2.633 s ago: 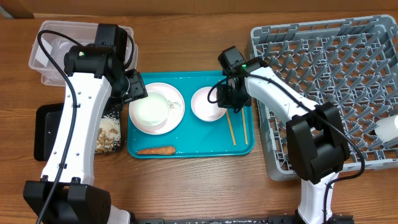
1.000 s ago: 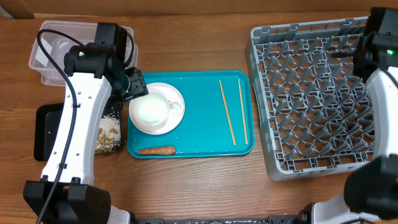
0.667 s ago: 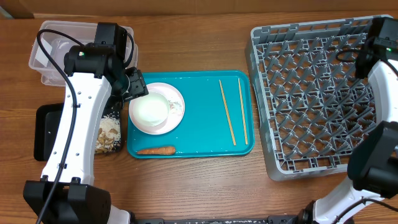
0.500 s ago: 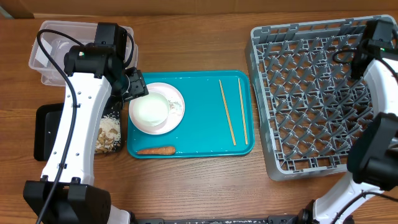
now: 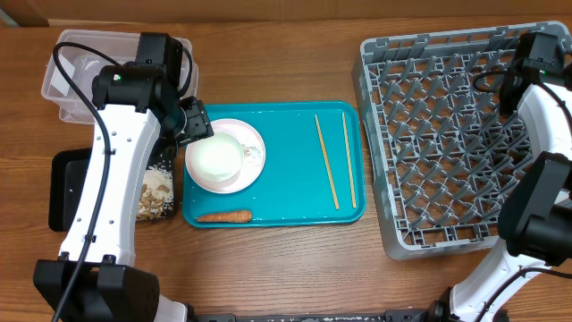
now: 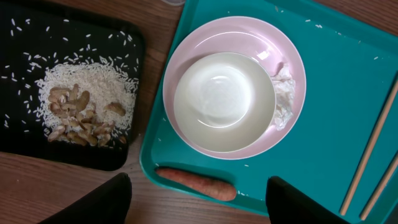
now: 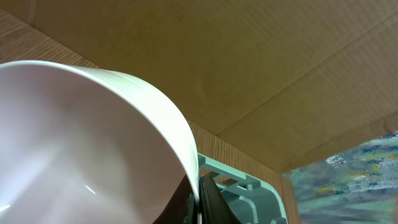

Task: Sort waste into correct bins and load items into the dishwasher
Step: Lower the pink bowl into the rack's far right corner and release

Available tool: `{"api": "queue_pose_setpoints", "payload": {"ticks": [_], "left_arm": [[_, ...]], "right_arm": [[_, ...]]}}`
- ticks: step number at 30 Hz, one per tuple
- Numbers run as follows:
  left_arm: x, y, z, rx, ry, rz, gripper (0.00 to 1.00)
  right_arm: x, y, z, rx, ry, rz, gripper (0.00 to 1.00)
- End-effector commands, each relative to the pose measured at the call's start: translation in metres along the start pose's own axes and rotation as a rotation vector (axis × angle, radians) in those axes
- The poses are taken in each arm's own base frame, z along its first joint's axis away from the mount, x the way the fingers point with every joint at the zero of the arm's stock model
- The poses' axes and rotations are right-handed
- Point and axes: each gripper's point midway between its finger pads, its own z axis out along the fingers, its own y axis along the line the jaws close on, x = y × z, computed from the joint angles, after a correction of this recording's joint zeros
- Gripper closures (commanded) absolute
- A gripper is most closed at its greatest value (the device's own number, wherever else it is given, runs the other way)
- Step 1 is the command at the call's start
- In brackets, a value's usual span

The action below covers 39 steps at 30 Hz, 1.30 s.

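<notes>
Overhead, bowl [image 7: 81, 155] has left teal tray [image 5: 286, 207], pinched in right tool [image 7: 199, 202].

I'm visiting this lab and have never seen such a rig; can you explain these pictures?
A robot with two arms works at a wooden table. The overhead picture looks down from a fixed camera; the other two come from cameras on the wrists. On a teal tray lie a plate carrying a bowl and crumpled paper, a carrot and chopsticks. Left of it are a black tray with rice and nuts and a clear tub; right is a grey dish rack. The left gripper is open and empty. The right gripper pinches the rim of a second white bowl.
</notes>
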Motion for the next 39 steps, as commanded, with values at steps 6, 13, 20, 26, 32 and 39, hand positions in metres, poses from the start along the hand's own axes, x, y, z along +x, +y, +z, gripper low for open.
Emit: {"api": "queue_pose_setpoints", "payload": {"ticks": [6, 13, 20, 26, 32, 39], "left_arm": [[-0.004, 0.000, -0.011, 0.010, -0.038, -0.008, 0.28], [-0.004, 0.000, -0.011, 0.010, -0.038, -0.008, 0.28], [-0.005, 0.000, -0.011, 0.010, -0.039, -0.007, 0.27], [-0.004, 0.000, -0.011, 0.009, -0.039, -0.007, 0.27], [-0.005, -0.001, -0.011, 0.010, -0.041, -0.007, 0.27], [-0.004, 0.000, -0.011, 0.009, -0.039, -0.007, 0.27]], "right_arm": [[-0.001, 0.008, 0.003, 0.005, -0.004, 0.010, 0.96], [0.001, 0.006, 0.005, 0.049, -0.017, -0.006, 0.96], [0.003, 0.023, -0.011, -0.017, -0.023, -0.026, 0.96], [0.020, 0.046, -0.036, -0.134, 0.013, -0.128, 0.85], [0.043, 0.050, -0.054, -0.195, 0.077, -0.178, 0.57], [0.034, 0.031, -0.085, -0.368, 0.147, -0.136, 0.55]]}}
